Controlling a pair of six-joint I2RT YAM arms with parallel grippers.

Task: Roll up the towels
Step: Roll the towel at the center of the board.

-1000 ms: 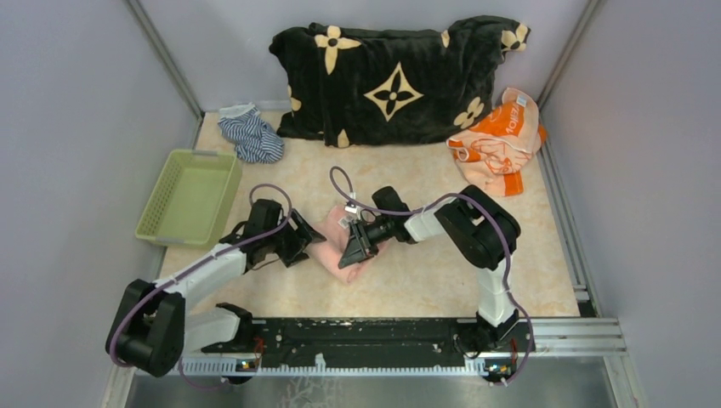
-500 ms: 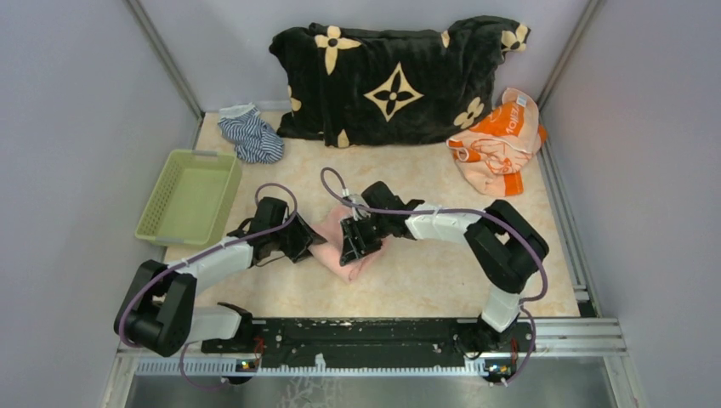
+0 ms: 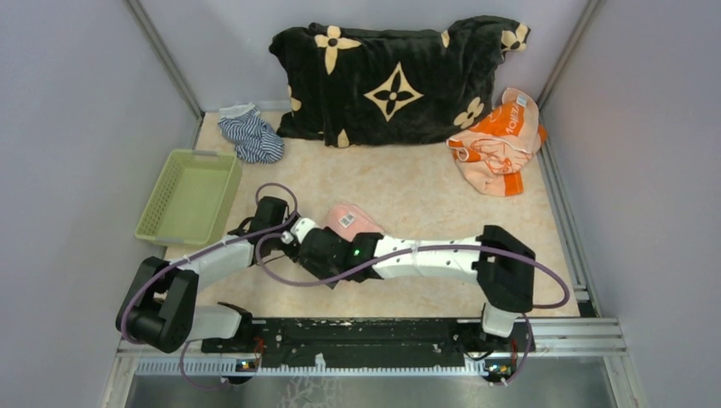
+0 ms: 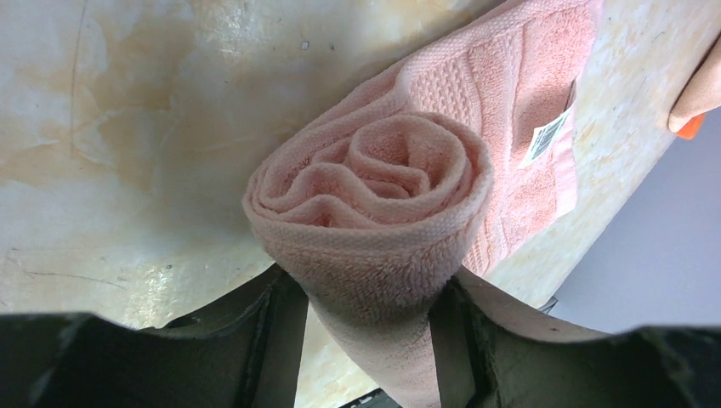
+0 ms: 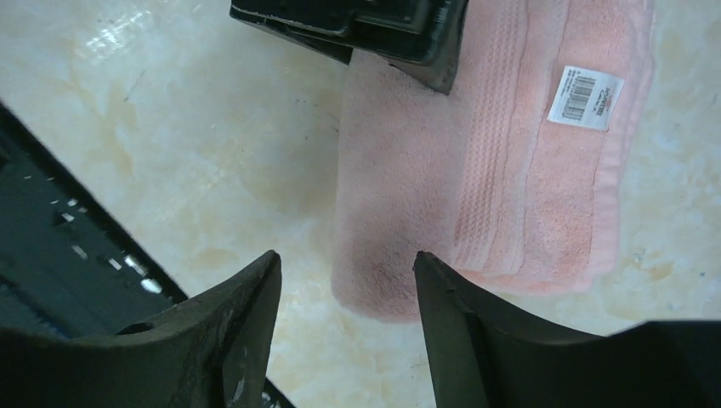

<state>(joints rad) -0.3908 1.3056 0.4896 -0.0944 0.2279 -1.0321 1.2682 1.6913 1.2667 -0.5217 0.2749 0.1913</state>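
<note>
The pale pink towel lies mid-table, partly rolled, its white label facing up. In the left wrist view its spiral rolled end sits between the jaws, and my left gripper is part open around it. My left gripper is at the roll's left end. My right gripper is open over bare table beside the roll's near end, holding nothing; from above the right gripper reaches across just in front of the left one. The orange printed towel lies crumpled at the back right.
A green basket stands at the left. A blue-and-white striped cloth and a big black flowered blanket lie along the back wall. Grey walls close in both sides. A black rail runs along the near edge.
My right gripper has opened, let go of the pink towel and turned while rising a little. My left gripper has narrowed onto the roll's end. The towel still lies about where it was.
</note>
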